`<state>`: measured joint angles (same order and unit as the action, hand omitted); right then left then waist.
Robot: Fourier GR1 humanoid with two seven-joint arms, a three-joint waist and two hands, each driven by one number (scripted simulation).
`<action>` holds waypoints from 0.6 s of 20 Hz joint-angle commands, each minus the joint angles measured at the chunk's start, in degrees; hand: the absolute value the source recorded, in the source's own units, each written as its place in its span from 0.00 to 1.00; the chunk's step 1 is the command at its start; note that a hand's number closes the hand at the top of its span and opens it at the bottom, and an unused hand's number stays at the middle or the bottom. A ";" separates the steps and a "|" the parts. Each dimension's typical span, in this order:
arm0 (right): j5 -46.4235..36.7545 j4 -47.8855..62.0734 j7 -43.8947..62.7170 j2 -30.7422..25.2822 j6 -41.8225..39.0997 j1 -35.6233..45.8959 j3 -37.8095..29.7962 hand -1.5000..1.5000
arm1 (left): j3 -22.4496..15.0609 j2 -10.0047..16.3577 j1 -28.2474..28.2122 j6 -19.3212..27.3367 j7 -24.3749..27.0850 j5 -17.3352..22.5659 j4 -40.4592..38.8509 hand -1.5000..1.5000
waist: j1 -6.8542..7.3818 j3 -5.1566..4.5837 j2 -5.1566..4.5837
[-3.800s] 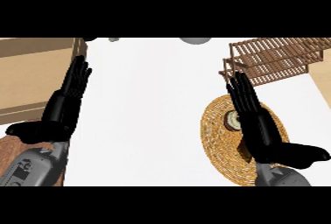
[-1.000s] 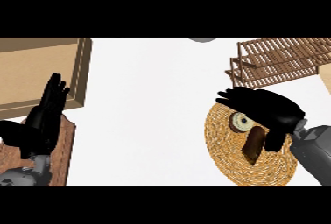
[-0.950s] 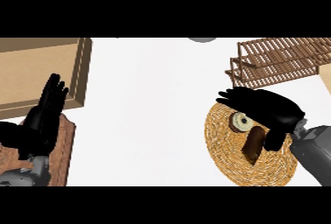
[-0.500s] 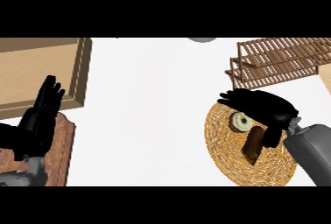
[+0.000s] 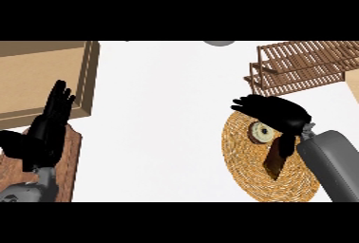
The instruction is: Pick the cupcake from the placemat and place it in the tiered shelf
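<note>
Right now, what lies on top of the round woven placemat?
The cupcake sits on the placemat, near its upper edge. The right hand arches over it and covers its far side, so contact cannot be seen.

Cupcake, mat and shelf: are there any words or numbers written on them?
None. No words, numbers or signs can be read on the cupcake, the placemat, the tiered shelf, or anywhere else on the counter.

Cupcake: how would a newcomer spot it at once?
Find the round woven placemat at the right of the counter, near the wooden tiered shelf. On its upper part, just under the right hand, sits the cupcake: small, round, pale with a dark centre, against tan weave.
</note>
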<state>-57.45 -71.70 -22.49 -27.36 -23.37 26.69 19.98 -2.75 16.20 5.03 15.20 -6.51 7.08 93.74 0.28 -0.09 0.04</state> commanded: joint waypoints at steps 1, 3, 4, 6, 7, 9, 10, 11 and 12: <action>-1.90 -1.97 -3.37 -0.15 1.06 -3.56 -1.87 0.00 | 0.18 -1.71 -2.24 -1.16 -0.01 -0.98 1.80 0.50 | -0.17 0.09 0.00; -3.64 2.64 -4.06 2.13 2.54 -1.54 -2.71 0.00 | 2.39 -0.55 -2.49 -2.61 -0.30 -0.58 2.75 0.50 | -0.04 0.09 -0.03; -3.30 -1.51 -1.53 2.85 -0.84 -2.68 -1.80 0.00 | 1.72 -0.33 -2.90 -1.22 -3.41 -1.59 6.60 0.50 | -0.10 0.09 0.03; -6.29 10.21 -4.30 4.62 5.37 0.28 -1.24 0.00 | 2.60 0.07 -0.13 -2.20 -3.62 -0.92 3.14 0.50 | 0.22 0.11 -0.12; -5.86 7.91 -6.45 1.95 4.04 -1.33 -2.37 0.00 | 3.13 0.19 -1.31 -3.61 -1.59 -0.90 2.24 0.50 | 0.00 0.09 -0.06; -7.61 9.11 -6.09 3.30 5.26 -1.35 -2.07 0.00 | 2.79 -1.34 -2.22 -3.55 -0.87 -1.07 2.43 0.50 | -0.01 0.09 -0.07; -7.36 3.75 -1.13 5.09 -1.54 -0.67 -1.43 1.00 | 3.20 -0.36 -5.13 -4.31 -2.03 -0.63 6.43 0.50 | 0.00 0.08 0.04; -10.14 13.26 -3.87 5.41 3.55 1.82 0.39 1.00 | -0.98 -3.81 -1.90 -0.79 -1.31 -4.42 3.11 0.50 | 0.33 0.11 -0.22; -9.27 13.80 -7.86 4.91 7.05 0.32 -0.61 1.00 | 1.57 -3.23 0.65 -2.59 -0.40 -2.15 -0.83 0.50 | 0.04 0.11 -0.24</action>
<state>-64.68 -63.74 -27.20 -24.01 -21.68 28.00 18.67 -1.07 14.57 3.27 12.56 -7.58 5.45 96.12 0.42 -0.74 0.47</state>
